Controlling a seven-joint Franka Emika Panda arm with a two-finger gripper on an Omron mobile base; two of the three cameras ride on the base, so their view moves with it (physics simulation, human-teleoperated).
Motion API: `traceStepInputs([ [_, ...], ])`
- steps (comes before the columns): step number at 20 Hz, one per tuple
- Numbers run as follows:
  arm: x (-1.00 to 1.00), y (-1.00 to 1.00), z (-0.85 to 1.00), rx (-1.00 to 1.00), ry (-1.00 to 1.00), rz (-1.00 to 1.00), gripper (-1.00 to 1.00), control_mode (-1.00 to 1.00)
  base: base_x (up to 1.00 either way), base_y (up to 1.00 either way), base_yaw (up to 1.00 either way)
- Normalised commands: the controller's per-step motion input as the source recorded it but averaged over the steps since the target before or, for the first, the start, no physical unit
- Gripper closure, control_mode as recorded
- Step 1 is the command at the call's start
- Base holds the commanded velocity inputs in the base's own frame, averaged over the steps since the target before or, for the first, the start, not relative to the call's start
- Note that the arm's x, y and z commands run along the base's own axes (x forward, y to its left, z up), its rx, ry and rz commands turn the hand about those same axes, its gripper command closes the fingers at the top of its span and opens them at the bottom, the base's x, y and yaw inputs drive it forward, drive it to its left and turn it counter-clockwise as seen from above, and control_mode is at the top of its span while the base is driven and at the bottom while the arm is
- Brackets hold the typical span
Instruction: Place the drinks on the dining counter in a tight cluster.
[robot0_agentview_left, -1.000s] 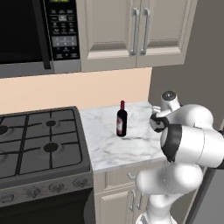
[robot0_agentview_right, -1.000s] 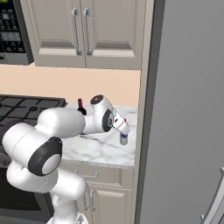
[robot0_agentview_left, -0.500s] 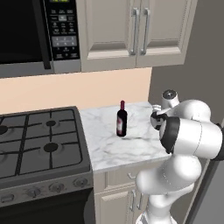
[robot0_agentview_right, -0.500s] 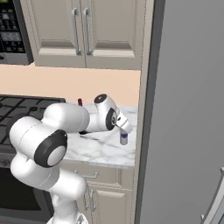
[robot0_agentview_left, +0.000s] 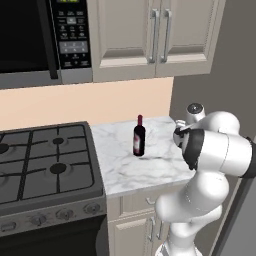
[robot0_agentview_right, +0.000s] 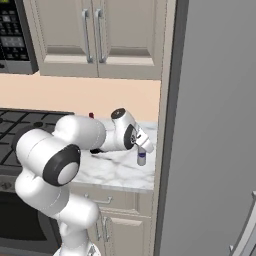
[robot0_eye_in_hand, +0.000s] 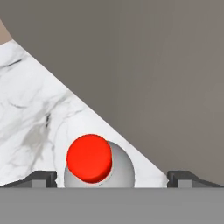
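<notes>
A small pale bottle (robot0_agentview_right: 141, 157) with a red cap (robot0_eye_in_hand: 89, 157) stands on the short marble worktop (robot0_agentview_left: 125, 165), close to the tall grey side wall. My gripper (robot0_agentview_right: 142, 146) hangs just above it, pointing down, open. In the hand view its fingertips (robot0_eye_in_hand: 43, 178) stand wide on either side of the bottle (robot0_eye_in_hand: 98, 166), touching nothing. A dark wine bottle (robot0_agentview_left: 139, 136) stands upright in the middle of the same worktop, left of my arm. The dining counter is out of view.
A gas stove (robot0_agentview_left: 45, 162) adjoins the worktop on the left, with a microwave (robot0_agentview_left: 45, 40) and beige wall cabinets (robot0_agentview_left: 155, 35) above. A tall grey panel (robot0_agentview_right: 210, 125) closes off the right side, right next to the pale bottle.
My arm's elbow has swung round and the hand has settled slightly closer over the small pale bottle. Both bottles stand where they were, and the jaws stay wide.
</notes>
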Motion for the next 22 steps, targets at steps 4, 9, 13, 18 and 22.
traceStepInputs([
  [4,0.01,0.00,-0.03,0.00,0.00,0.00,-1.00,-1.00,0.00,0.00,0.00],
  [9,0.00,0.00,-0.07,0.00,0.00,0.00,-1.00,-1.00,0.00,0.00,0.00],
  [13,0.02,0.00,-0.10,0.00,0.00,0.00,-1.00,-1.00,0.00,0.00,0.00],
  [18,0.00,0.00,-0.09,0.00,0.00,0.00,-1.00,-1.00,0.00,0.00,0.00],
  [22,0.00,0.00,-0.10,0.00,0.00,0.00,1.00,-1.00,0.00,0.00,0.00],
])
